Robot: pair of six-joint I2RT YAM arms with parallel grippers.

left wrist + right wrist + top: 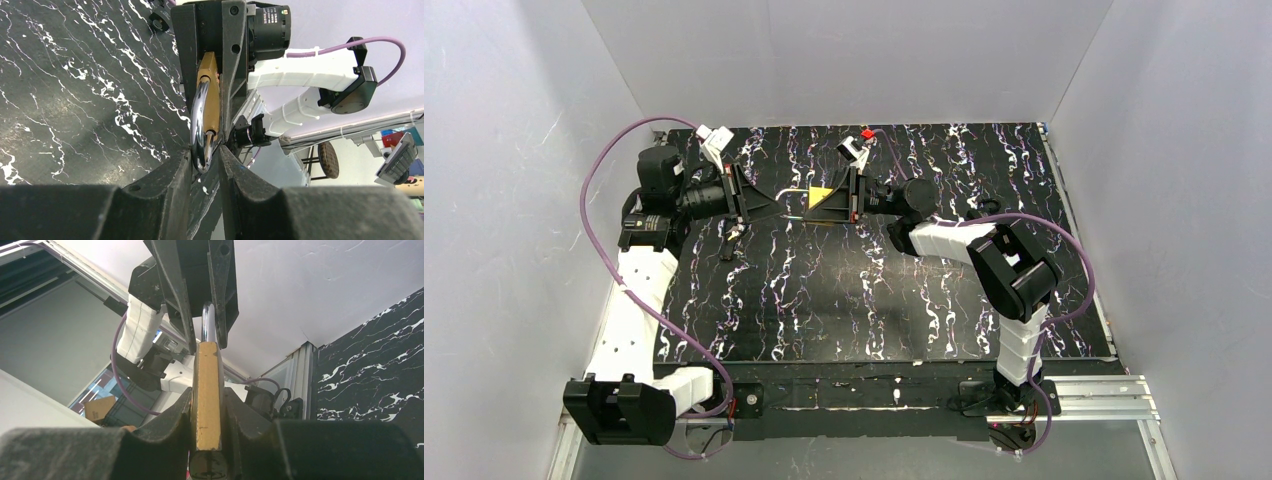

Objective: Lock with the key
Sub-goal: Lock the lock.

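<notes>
The lock [822,197], brass with a silver shackle [200,125], hangs in the air above the far middle of the black marbled mat [844,300]. My right gripper [836,198] is shut on its brass body [207,390], one finger on each flat side. From the left, my left gripper [782,200] has closed in on the shackle [208,322], whose bend lies between its fingertips [190,157]. A dark round piece [207,467] sits at the lock's near end. Whether that is the key I cannot tell.
Two small dark items [734,230] [724,255] lie on the mat below the left gripper. Grey walls [844,60] close in the mat on three sides. Purple cables [604,200] loop off both arms.
</notes>
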